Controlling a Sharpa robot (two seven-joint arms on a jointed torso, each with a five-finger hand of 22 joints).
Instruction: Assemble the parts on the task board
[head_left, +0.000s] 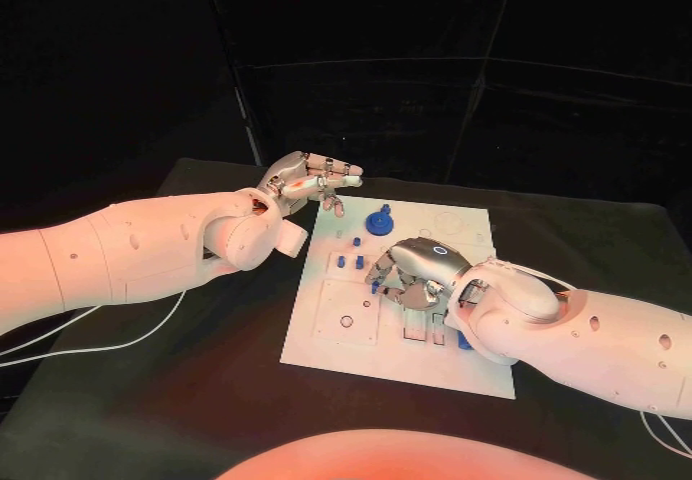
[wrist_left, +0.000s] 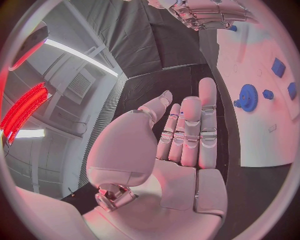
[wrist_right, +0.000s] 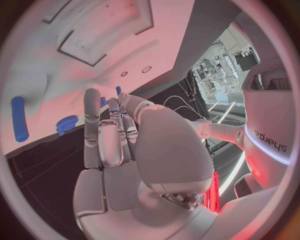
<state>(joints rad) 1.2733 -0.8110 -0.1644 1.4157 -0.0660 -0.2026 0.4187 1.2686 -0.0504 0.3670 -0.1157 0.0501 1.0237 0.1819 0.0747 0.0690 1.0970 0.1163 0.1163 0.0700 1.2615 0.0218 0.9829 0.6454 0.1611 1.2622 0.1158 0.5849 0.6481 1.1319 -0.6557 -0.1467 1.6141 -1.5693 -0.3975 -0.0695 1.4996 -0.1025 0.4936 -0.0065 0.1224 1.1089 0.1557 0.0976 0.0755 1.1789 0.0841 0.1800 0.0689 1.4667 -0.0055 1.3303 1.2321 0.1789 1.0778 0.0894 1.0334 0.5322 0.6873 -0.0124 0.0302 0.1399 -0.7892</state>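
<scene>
Head view | left robot hand (head_left: 307, 182) empty, fingers apart, beyond task board (head_left: 335, 335) edge | right robot hand (head_left: 418, 272) over board, grip unclear

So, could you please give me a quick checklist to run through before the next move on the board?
1. Left hand free: ok, fingers apart, nothing held, beside the board's far left corner.
2. Right hand over the white board: ok.
3. Right hand holding a part: cannot tell, fingers point down and hide it.
4. Blue gear on the board: ok, clear of both hands.
5. Small blue pegs standing: ok.
</scene>
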